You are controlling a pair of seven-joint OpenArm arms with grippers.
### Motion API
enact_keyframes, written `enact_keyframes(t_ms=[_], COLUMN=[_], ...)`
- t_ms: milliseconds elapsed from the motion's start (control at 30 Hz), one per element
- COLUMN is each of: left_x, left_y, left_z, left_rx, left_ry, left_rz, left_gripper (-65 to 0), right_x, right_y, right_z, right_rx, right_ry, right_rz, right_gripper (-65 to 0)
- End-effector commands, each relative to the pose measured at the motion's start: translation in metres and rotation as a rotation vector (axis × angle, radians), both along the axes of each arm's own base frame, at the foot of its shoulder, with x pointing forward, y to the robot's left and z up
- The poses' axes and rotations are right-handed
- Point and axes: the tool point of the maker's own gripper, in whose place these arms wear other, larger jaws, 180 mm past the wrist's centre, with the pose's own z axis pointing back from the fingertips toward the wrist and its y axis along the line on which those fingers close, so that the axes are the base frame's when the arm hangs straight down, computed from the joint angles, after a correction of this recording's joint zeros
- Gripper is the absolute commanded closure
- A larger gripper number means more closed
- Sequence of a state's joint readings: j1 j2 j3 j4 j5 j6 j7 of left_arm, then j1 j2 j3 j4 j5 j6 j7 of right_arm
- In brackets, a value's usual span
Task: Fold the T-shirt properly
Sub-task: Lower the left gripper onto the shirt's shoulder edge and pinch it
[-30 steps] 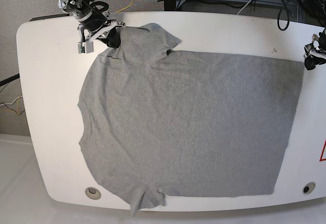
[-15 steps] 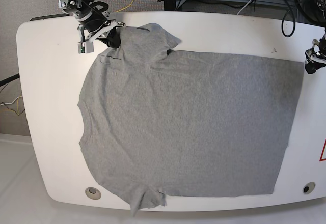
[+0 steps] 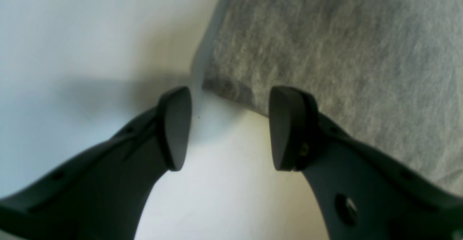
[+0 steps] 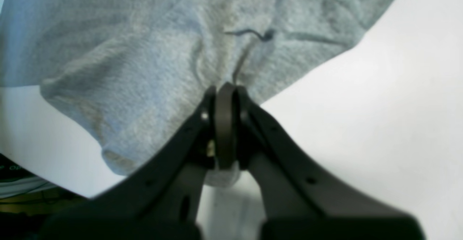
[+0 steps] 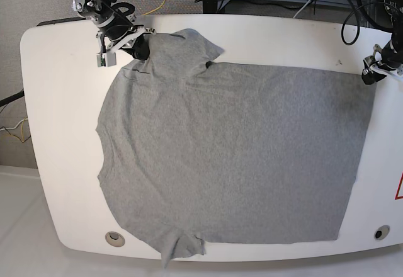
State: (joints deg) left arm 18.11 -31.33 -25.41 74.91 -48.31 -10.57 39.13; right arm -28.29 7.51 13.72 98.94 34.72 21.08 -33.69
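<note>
The heather-grey T-shirt (image 5: 233,151) lies spread flat over the white table (image 5: 56,101), collar side to the left and hem to the right. At the far left, my right gripper (image 5: 140,46) is shut on a bunched fold of the shirt's shoulder by the far sleeve. The right wrist view shows its jaws pressed together (image 4: 225,97) with grey cloth (image 4: 144,70) puckered at the tips. My left gripper (image 5: 374,70) hovers at the shirt's far right hem corner. In the left wrist view it stands open (image 3: 231,124), the corner of the cloth (image 3: 325,52) just beyond the fingertips and nothing between them.
Cables and equipment crowd the floor behind the table's far edge. Two round grommets sit near the front edge, one on the left (image 5: 114,238) and one on the right (image 5: 380,232). A red mark (image 5: 399,187) shows at the right edge.
My left gripper has moved leftward to the shirt's far right corner. The right gripper keeps its hold and has not moved.
</note>
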Motion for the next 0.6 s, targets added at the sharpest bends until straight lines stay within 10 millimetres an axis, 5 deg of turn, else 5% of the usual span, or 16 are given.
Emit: enact_keyframes(t_ms=[0, 300, 567], left_x=[0.001, 0.002, 0.007], left_y=[0.006, 0.007, -0.017], left_z=[0.006, 0.014, 0.022], left_rx=[0.015, 0.001, -0.064], left_ry=[0.004, -0.037, -0.118], left_rz=[-0.007, -0.016, -0.147], left_gripper=[-32.3, -31.8, -31.4], right_x=[0.001, 0.001, 0.004], right_y=[-0.001, 0.000, -0.001], right_z=[0.004, 0.004, 0.006], right_rx=[-0.007, -0.002, 0.000], right_ry=[-0.010, -0.009, -0.021], right_rz=[0.013, 0.014, 0.003], right_gripper=[0.0, 0.0, 0.0])
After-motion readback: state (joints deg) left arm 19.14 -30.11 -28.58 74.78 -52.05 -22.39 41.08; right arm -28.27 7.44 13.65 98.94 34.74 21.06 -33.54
